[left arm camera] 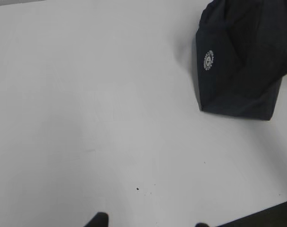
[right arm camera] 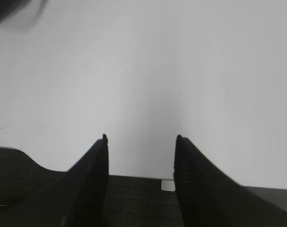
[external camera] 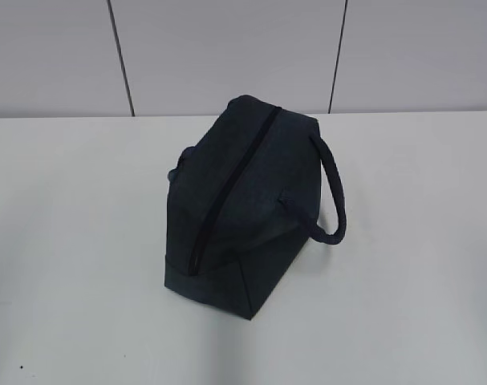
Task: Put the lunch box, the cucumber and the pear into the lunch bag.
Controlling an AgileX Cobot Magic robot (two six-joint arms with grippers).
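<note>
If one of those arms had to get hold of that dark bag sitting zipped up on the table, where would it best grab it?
Probably the loop handle on the right side of the lunch bag, coming from the right with the right gripper, whose fingers stand open and empty. The handle arches clear of the fabric, giving something narrow to close on. The body looks too broad and soft.

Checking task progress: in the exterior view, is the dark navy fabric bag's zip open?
No, the zip runs shut along the top of the dark navy fabric bag, with no lining showing.
</note>
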